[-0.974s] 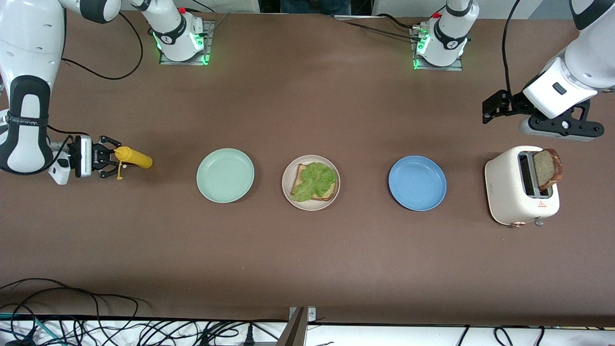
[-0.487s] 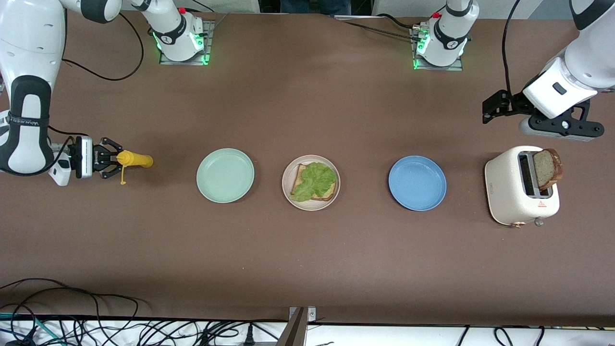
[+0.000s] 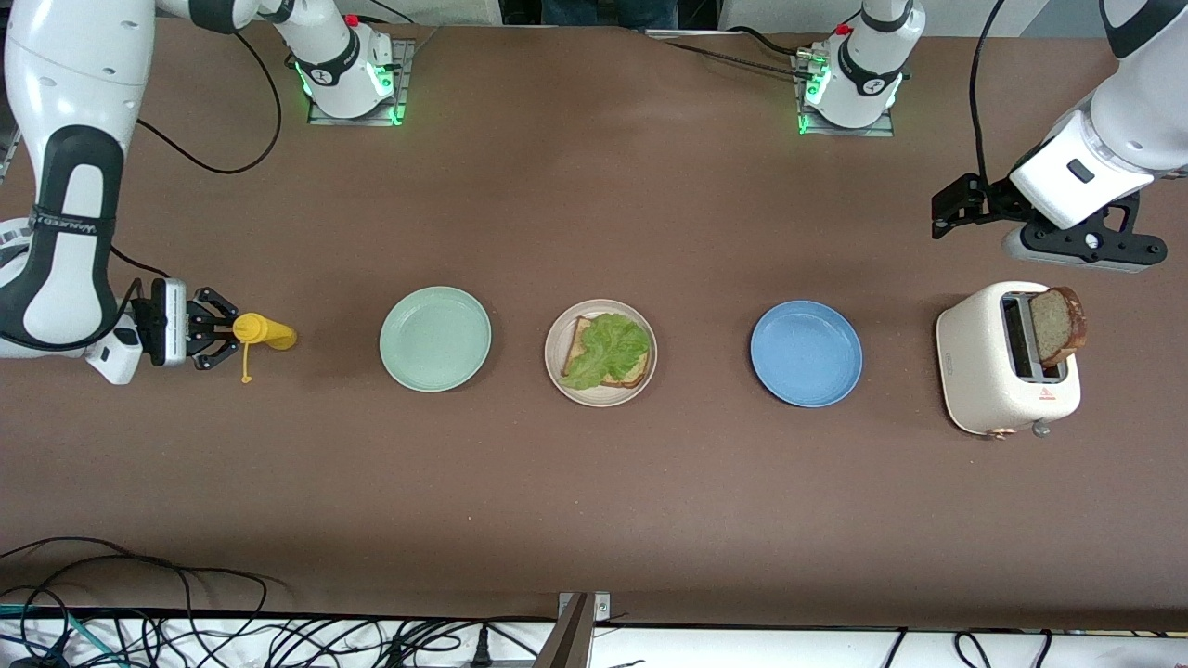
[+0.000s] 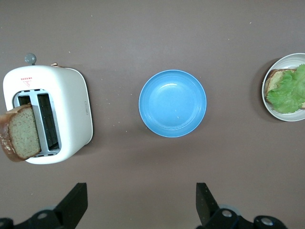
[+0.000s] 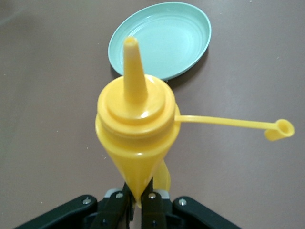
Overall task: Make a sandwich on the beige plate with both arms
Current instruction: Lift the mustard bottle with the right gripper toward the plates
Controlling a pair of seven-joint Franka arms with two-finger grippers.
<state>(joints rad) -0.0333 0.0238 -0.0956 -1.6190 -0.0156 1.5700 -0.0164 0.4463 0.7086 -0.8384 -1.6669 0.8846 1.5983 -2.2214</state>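
Right hand [image 3: 221, 331] is clamped on the yellow sauce bottle [image 3: 264, 332], presumably to dress the lettuce-topped bread [image 3: 608, 352] on the beige plate [image 3: 555, 336] mid-worktop, while left hand [image 4: 138, 210] waits wide apart near the toaster [image 3: 984, 362].

Lettuce [image 3: 608, 349] on bread [image 3: 583, 336] on beige plate [image 3: 557, 364].
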